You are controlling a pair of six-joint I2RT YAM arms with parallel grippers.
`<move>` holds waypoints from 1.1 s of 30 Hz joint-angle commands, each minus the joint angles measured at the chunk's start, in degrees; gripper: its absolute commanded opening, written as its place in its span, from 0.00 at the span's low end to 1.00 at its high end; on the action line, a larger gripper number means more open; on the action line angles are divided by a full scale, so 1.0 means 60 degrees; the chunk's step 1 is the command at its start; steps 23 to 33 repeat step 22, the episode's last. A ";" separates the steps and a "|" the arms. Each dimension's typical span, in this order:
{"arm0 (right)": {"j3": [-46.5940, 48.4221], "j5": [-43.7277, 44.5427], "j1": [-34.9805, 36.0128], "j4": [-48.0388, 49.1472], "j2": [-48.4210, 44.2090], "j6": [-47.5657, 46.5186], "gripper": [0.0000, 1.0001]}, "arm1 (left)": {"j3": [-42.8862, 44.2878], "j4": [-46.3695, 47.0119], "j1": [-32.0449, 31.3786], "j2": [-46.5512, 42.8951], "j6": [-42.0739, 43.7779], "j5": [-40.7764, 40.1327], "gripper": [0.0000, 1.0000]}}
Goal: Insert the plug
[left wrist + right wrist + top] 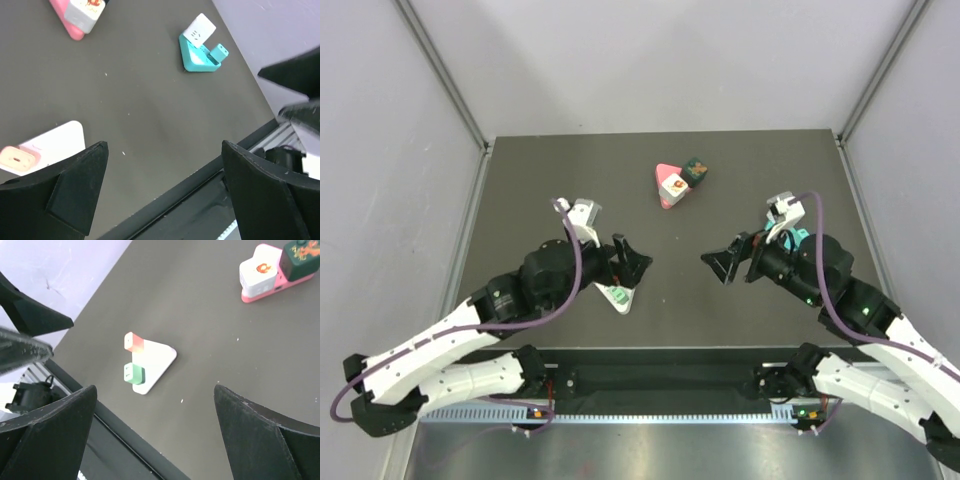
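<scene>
lying between grey walls (380, 200), dark table (570, 180); left tool (638, 262), right tool (716, 266) gaping empty.

Dark matte table (560, 180), pale grey walls (660, 60) on three sides, metal corner posts (441, 70), even light

Teal base (800, 238): top view, mostly hidden under the right arm's wrist; only a sliver shows.
White base (619, 298): top view, far part covered by the left gripper (634, 256); left wrist view, cut by the left edge, near corner behind a finger (75, 190).
Pink base (74, 30): left wrist view, far part cut off by the top edge.
Dark green block (299, 259): right wrist view, cut by the top edge; its print too small to read.
Right gripper (718, 268): left wrist view, only blurred dark tips at the right edge.
</scene>
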 commanded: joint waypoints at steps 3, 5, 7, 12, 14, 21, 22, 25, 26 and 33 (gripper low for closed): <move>0.0902 0.0390 -0.0071 -0.0679 0.0101 0.0287 1.00 | -0.1110 0.2036 -0.0014 -0.1680 0.2173 0.0600 0.99; 0.0888 0.0814 -0.0071 -0.0679 -0.0117 0.0448 1.00 | -0.1331 0.2008 0.0001 -0.2238 0.2436 0.0484 0.99; 0.0800 0.1324 -0.0085 -0.0665 -0.0454 0.0566 1.00 | -0.1404 0.1861 -0.0014 -0.2691 0.2613 0.0309 0.99; 0.0522 0.2118 -0.0071 -0.0664 -0.1100 0.0552 1.00 | -0.1361 0.1539 -0.0014 -0.3206 0.2863 0.0190 0.99; 0.0536 0.2236 -0.0071 -0.0708 -0.1319 0.0567 1.00 | -0.1361 0.1509 -0.0014 -0.3338 0.2834 0.0277 0.99; 0.0390 0.2310 -0.0071 -0.0826 -0.1657 0.0844 1.00 | -0.1361 0.1699 -0.0014 -0.3397 0.2746 0.0556 0.99; 0.0346 0.2251 -0.0085 -0.0782 -0.1672 0.0859 1.00 | -0.1361 0.1714 0.0001 -0.3397 0.2746 0.0556 0.99; 0.0346 0.2251 -0.0085 -0.0782 -0.1672 0.0859 1.00 | -0.1361 0.1714 0.0001 -0.3397 0.2746 0.0556 0.99; 0.0346 0.2251 -0.0085 -0.0782 -0.1672 0.0859 1.00 | -0.1361 0.1714 0.0001 -0.3397 0.2746 0.0556 0.99; 0.0346 0.2251 -0.0085 -0.0782 -0.1672 0.0859 1.00 | -0.1361 0.1714 0.0001 -0.3397 0.2746 0.0556 0.99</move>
